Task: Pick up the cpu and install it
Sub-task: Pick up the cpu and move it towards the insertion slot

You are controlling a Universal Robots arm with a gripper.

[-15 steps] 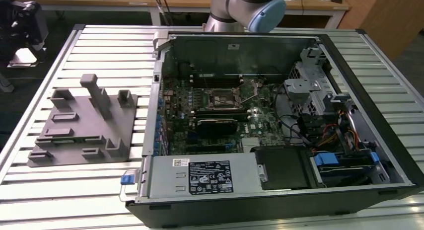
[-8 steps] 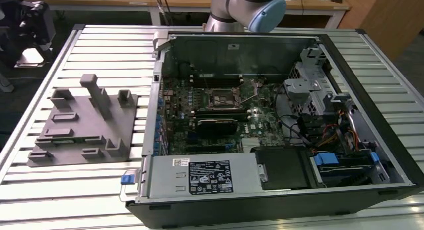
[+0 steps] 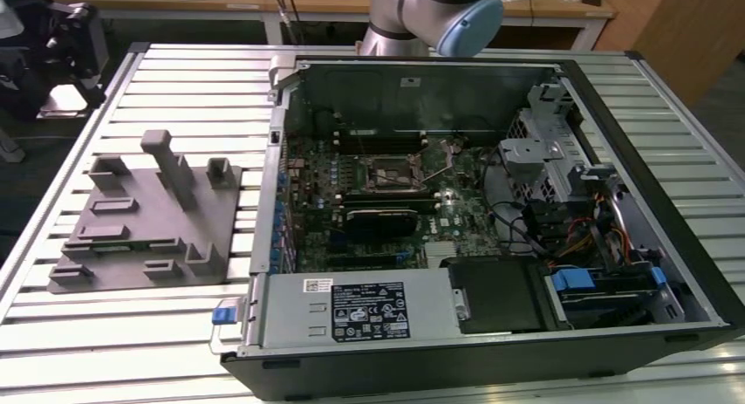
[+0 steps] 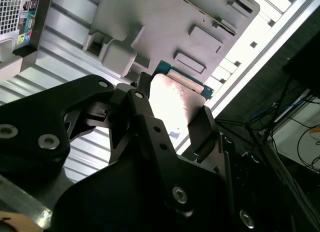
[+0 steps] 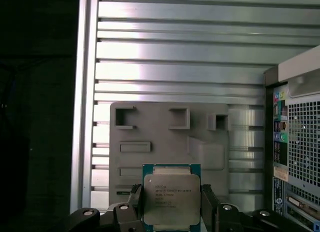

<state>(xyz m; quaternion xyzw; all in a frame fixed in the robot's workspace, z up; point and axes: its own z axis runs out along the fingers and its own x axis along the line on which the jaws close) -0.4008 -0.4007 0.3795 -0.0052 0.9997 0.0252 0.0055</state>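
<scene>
The cpu [image 5: 171, 196] is a flat square chip with a silvery metal top and a green-blue rim. My gripper [image 5: 171, 208] is shut on it, a black finger [image 5: 134, 202] pressing each of two opposite edges. In the second wrist view the cpu [image 4: 176, 98] shines brightly between the fingers [image 4: 202, 126] of the gripper [image 4: 172, 111]. It hangs well above the grey plastic tray [image 5: 165, 137]. The black socket frame [image 3: 396, 171] with its thin lever sits mid-motherboard in the open computer case [image 3: 489, 203]. The arm [image 3: 434, 16] stands behind the case.
The grey tray [image 3: 140, 221] with upright posts lies on the slatted metal table [image 3: 187, 81], on the exterior view's left of the case. Drive cages and cables [image 3: 582, 212] fill the case's right side. A power supply [image 3: 349, 310] sits at its front.
</scene>
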